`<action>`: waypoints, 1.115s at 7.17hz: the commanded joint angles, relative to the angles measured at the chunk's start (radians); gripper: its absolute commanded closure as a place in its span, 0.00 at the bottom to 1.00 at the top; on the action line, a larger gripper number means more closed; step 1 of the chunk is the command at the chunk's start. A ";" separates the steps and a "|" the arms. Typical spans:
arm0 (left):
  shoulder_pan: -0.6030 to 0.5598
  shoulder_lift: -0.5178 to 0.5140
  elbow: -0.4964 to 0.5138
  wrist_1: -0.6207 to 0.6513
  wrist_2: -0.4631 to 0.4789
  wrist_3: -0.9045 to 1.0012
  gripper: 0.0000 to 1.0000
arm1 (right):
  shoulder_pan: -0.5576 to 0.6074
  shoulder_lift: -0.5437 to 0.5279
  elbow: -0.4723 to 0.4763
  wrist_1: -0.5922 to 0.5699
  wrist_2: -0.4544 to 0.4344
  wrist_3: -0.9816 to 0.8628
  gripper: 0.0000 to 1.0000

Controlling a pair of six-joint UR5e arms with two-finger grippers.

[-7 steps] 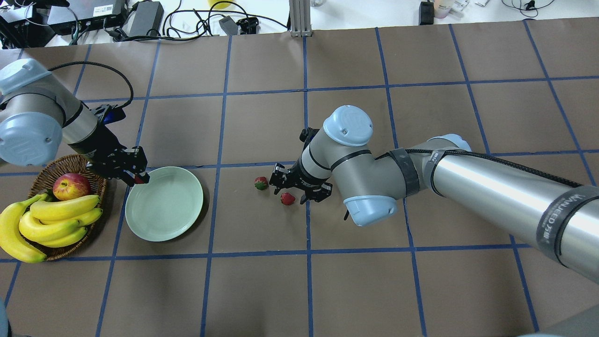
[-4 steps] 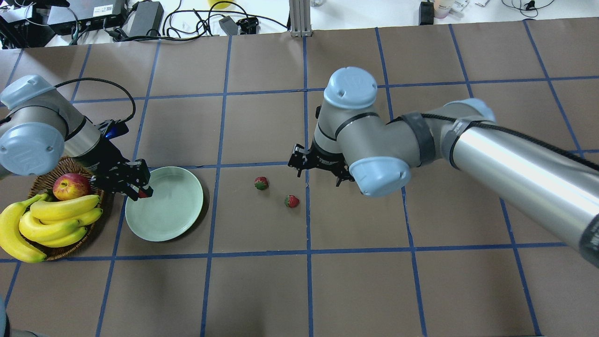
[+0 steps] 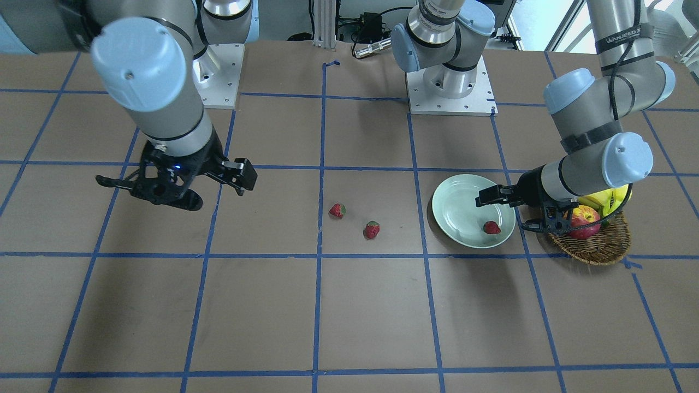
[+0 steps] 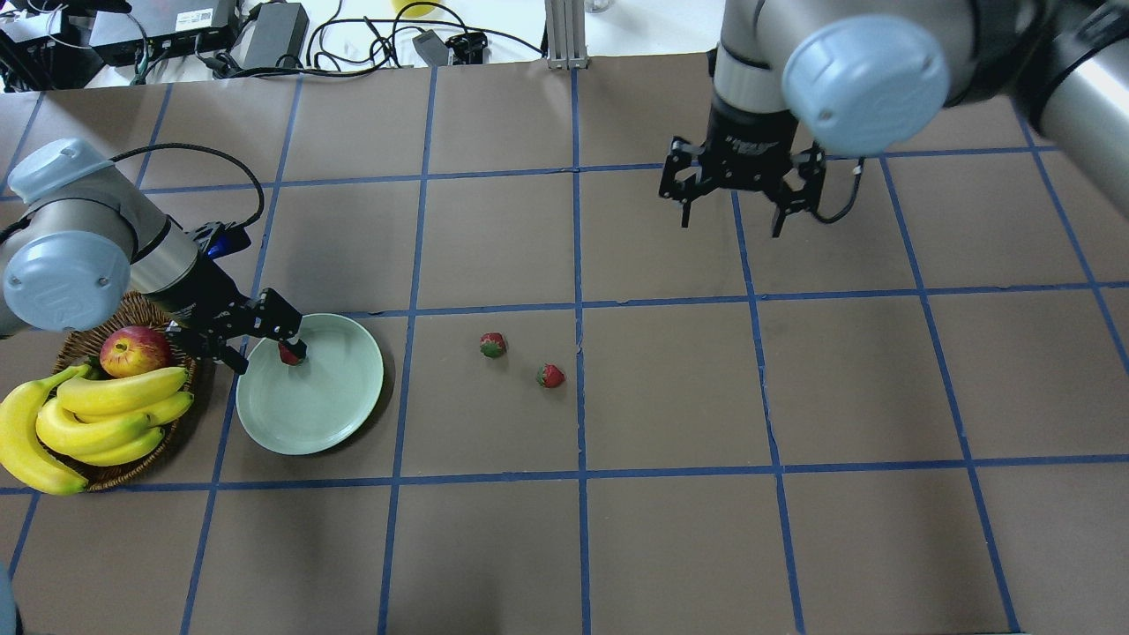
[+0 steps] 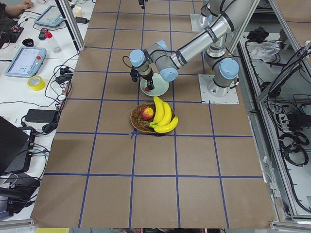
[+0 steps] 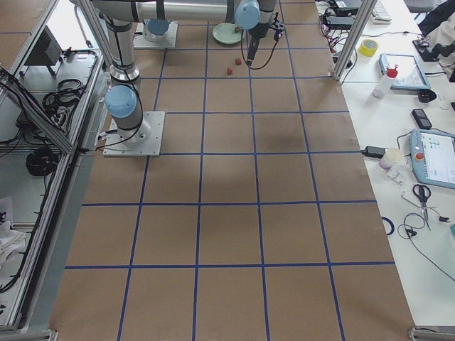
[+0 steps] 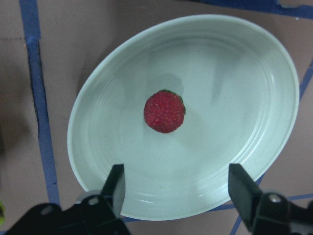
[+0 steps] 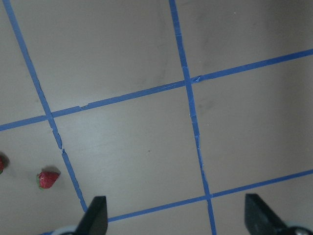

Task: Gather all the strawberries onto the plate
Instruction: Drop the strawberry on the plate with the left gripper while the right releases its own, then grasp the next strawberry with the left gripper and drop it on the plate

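Observation:
One strawberry [image 4: 289, 353] lies in the mint-green plate [image 4: 317, 414], near its rim on the basket side; it also shows in the left wrist view [image 7: 165, 111] and the front view [image 3: 491, 227]. My left gripper [image 4: 265, 346] is open and empty, just above that rim, with the strawberry lying free ahead of its fingers. Two more strawberries [image 4: 492, 345] [image 4: 549, 377] lie on the table to the right of the plate. My right gripper [image 4: 732, 225] is open and empty, raised well above the table, far back and right of them.
A brown wicker basket [image 4: 132, 479] with a red-yellow apple [image 4: 134, 350] and bananas [image 4: 97, 423] stands directly left of the plate, under my left arm. Blue tape lines cross the brown table. Cables and boxes lie beyond the far edge.
My left gripper has opened and let the strawberry go into the plate. My right arm has risen from beside the two table strawberries and swung away to the back right.

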 commanded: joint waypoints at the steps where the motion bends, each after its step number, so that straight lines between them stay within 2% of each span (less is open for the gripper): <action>1: -0.159 0.010 0.075 0.004 0.005 -0.115 0.00 | -0.014 -0.065 -0.085 -0.016 -0.008 -0.066 0.00; 2: -0.237 0.007 0.094 0.041 0.004 -0.165 0.00 | -0.014 -0.072 -0.072 -0.051 -0.013 -0.088 0.00; 4: -0.354 -0.025 0.078 0.197 0.002 -0.205 0.00 | -0.027 -0.094 0.072 -0.269 0.004 -0.123 0.00; 5: -0.400 -0.037 0.039 0.311 0.001 -0.207 0.00 | -0.025 -0.125 0.100 -0.314 0.004 -0.123 0.00; 6: -0.428 -0.057 -0.025 0.426 -0.027 -0.207 0.00 | -0.020 -0.166 0.116 -0.192 0.003 -0.123 0.00; 7: -0.436 -0.077 -0.081 0.523 -0.059 -0.207 0.00 | -0.022 -0.185 0.122 -0.154 -0.005 -0.129 0.00; 8: -0.443 -0.097 -0.101 0.568 -0.062 -0.207 0.00 | -0.020 -0.182 0.120 -0.155 -0.007 -0.129 0.00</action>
